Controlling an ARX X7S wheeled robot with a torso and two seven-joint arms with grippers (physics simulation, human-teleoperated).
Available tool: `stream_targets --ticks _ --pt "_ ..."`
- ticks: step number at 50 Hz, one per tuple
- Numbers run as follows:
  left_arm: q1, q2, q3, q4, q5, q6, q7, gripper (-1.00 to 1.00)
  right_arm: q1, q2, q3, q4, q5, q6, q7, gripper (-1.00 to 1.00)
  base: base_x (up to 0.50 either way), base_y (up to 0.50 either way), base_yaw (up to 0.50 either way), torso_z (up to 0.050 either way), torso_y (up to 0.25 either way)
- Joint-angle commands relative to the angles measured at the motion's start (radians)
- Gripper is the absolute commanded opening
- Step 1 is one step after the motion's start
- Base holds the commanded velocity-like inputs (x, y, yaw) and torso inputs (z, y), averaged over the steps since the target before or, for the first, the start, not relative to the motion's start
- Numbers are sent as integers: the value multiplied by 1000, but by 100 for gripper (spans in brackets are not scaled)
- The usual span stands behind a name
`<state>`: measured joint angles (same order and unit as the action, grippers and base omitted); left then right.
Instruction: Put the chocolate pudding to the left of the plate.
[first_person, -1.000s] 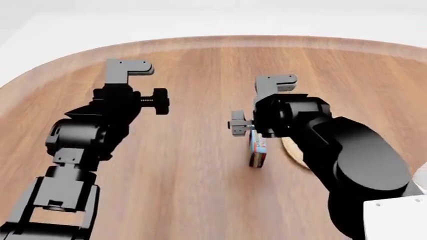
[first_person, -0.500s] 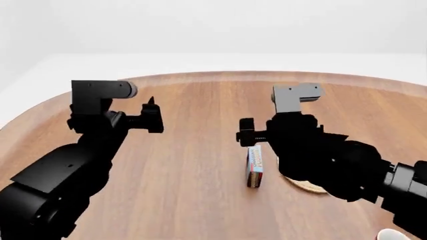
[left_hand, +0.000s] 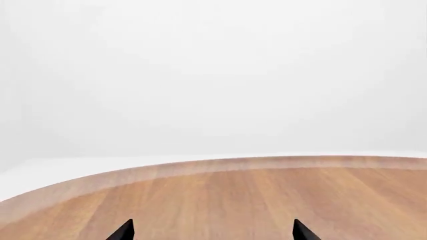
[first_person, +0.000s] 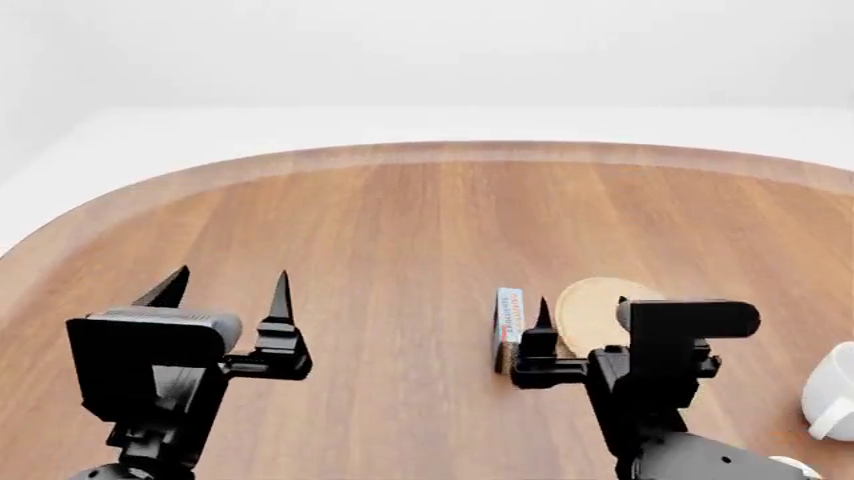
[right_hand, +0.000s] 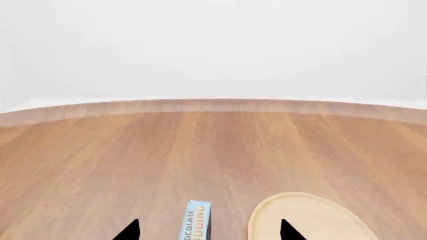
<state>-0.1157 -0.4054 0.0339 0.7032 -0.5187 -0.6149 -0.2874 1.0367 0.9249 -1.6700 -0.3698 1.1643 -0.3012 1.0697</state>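
Printed lettering on the pudding carton only

In the right wrist view the chocolate pudding shows "COLATE" in light letters and "DDING" in orange running lengthwise along its light blue face, the first letters cut off by the picture's edge. In the head view the same carton carries lettering too small to read. No other text shows anywhere.

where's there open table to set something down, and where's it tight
Bare wood runs from the chocolate pudding leftward past the left gripper to the table rim, and across the whole far half. It is crowded at the near right: the pudding stands close beside the plate, the right gripper is just in front, and a white mug sits at the right edge.
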Motion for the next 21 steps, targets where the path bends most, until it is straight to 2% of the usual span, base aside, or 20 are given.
stream_targets --ticks 1,8,21 --pt "255 4 -3 82 123 244 23 100 -180 83 -30 -107 -313 -166 118 100 0 0 0 -4 250" --pt "340 11 0 93 169 347 34 100 -248 104 -33 -112 -438 -213 188 100 0 0 0 -4 250" --pt "420 15 6 122 215 420 29 100 -301 148 -24 -155 -556 -254 255 100 0 0 0 -4 244"
